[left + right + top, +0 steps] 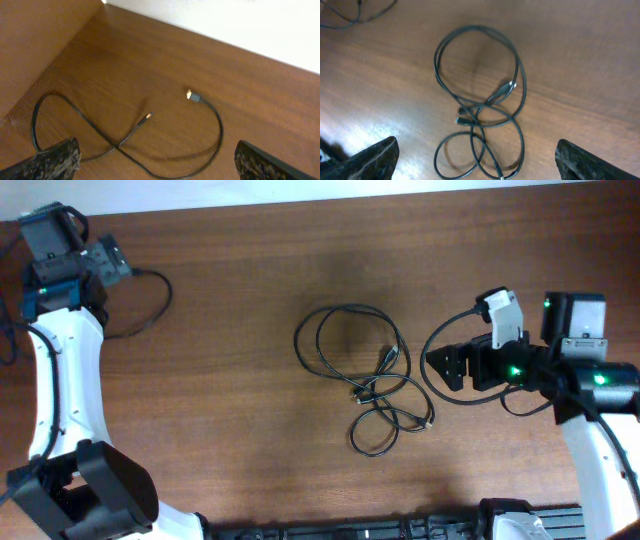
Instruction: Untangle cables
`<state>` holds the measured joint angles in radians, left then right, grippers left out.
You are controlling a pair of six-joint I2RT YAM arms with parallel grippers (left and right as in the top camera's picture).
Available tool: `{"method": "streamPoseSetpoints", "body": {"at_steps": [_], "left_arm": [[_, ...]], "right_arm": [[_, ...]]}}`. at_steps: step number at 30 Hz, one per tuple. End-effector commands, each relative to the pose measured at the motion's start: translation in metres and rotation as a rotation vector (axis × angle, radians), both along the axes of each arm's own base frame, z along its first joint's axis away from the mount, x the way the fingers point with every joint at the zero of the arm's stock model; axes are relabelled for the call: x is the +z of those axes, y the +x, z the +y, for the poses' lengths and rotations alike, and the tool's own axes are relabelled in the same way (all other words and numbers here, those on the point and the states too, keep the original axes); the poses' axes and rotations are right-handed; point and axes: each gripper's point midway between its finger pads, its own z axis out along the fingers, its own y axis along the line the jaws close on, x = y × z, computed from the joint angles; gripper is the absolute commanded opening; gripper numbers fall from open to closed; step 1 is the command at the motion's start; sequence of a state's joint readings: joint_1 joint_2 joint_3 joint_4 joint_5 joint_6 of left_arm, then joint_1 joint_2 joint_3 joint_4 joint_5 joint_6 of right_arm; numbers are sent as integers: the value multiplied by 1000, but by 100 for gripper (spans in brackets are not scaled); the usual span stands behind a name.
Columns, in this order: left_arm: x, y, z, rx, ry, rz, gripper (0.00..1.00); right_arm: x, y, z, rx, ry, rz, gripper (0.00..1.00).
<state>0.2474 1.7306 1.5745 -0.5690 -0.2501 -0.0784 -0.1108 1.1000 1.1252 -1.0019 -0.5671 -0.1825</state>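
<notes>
Black cables [480, 95] on a reddish-brown, wood-grained table [580, 60].
Ahead of the right jaws, silvery plug ends [461, 120]; the fingertips [370, 160] are speckled black.

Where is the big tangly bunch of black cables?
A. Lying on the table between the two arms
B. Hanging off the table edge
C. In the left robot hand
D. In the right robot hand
A: the tangled cables lie flat on the table, with the open right gripper beside them and the left gripper far off in the corner, neither touching them.
</notes>
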Motion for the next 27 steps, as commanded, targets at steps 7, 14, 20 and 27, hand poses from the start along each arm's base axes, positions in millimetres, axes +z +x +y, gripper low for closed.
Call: {"method": "streamPoseSetpoints", "body": {"at_steps": [7, 14, 20, 27], "left_arm": [[-23, -8, -167, -579, -423, 93, 99], [-76, -35, -287, -915, -387, 312, 99], [-128, -52, -341, -1024, -470, 455, 99], [-176, -79, -405, -1165, -576, 572, 99]], "right_arm": [[36, -6, -32, -246, -76, -69, 99], [27, -12, -50, -380, -114, -7, 99], [21, -18, -53, -390, -132, 25, 99], [18, -21, -53, -391, -136, 46, 99]]}}
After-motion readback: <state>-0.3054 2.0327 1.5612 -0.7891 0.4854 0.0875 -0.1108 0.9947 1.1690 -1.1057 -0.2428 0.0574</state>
